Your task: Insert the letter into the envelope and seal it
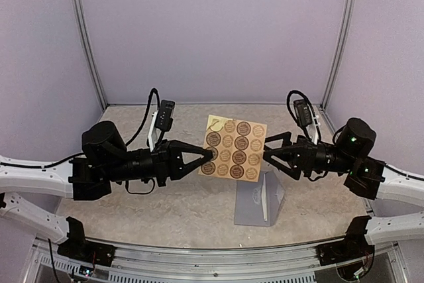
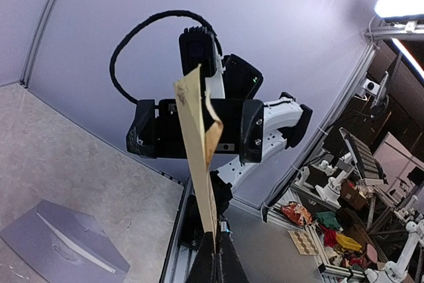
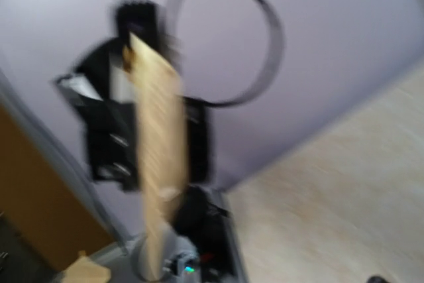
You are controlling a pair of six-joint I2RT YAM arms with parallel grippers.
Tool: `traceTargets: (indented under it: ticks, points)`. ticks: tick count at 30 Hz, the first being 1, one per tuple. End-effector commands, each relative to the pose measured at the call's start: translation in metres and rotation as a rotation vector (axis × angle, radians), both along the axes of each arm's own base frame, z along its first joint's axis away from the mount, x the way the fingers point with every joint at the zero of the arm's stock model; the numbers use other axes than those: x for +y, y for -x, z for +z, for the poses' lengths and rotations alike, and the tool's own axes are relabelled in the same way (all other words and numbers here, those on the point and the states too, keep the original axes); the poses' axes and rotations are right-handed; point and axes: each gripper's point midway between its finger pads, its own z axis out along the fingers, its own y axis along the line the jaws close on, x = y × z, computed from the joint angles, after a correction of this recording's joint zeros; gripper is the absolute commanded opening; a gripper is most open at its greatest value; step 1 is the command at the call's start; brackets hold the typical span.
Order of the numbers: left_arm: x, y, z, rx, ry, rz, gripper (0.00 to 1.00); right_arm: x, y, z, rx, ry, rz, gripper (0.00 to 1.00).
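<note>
**Sticker sheet hanging between the arms, envelope waiting on the table**

The left gripper (image 1: 211,154) is clamping shut on the nine o'clock edge of the sticker sheet (image 1: 233,147), holding it up off the table (image 1: 132,203). In the left wrist view the sheet is showing edge-on, rising straight from the fingertips (image 2: 215,260).

The sheet is tan card, thin and slightly curling, carrying rows of round brown stickers. Its corner at eleven o'clock is looking peeled.

The right gripper (image 1: 268,154) is sitting just beside the sheet's three o'clock edge with its jaws spread, gripping nothing. Its own camera is giving only a blurred picture.

The envelope (image 1: 255,203) is lying flat on the speckled tabletop at about five o'clock from the sheet, near the front edge. It is smooth grey-lavender paper, and its flap seems to be standing partly raised. Whether the letter is inside cannot be told.

The step in hand is probably taking a sticker for sealing. To do it well, the left grip should be staying firm near the edge while the right fingers are catching only a sticker's rim, not the backing card.
</note>
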Motion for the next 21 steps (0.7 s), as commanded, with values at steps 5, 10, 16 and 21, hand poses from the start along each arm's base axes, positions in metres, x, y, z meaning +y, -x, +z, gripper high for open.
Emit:
traceTargets:
  ticks: [5,10,16,21]
  points:
    - [-0.012,0.032,0.001,-0.053,-0.082,-0.055,0.0,0.03,0.04,0.047,-0.136,-0.08,0.142,0.91]
    - [-0.011,0.038,0.0,-0.06,-0.08,-0.057,0.0,0.044,0.043,0.048,-0.133,-0.099,0.159,0.67]
    - [-0.008,0.039,-0.005,-0.052,-0.077,-0.055,0.0,0.051,0.039,0.045,-0.115,-0.11,0.148,0.27]
    - [-0.005,0.037,-0.009,-0.048,-0.084,-0.04,0.0,0.05,0.036,0.043,-0.111,-0.113,0.123,0.21]
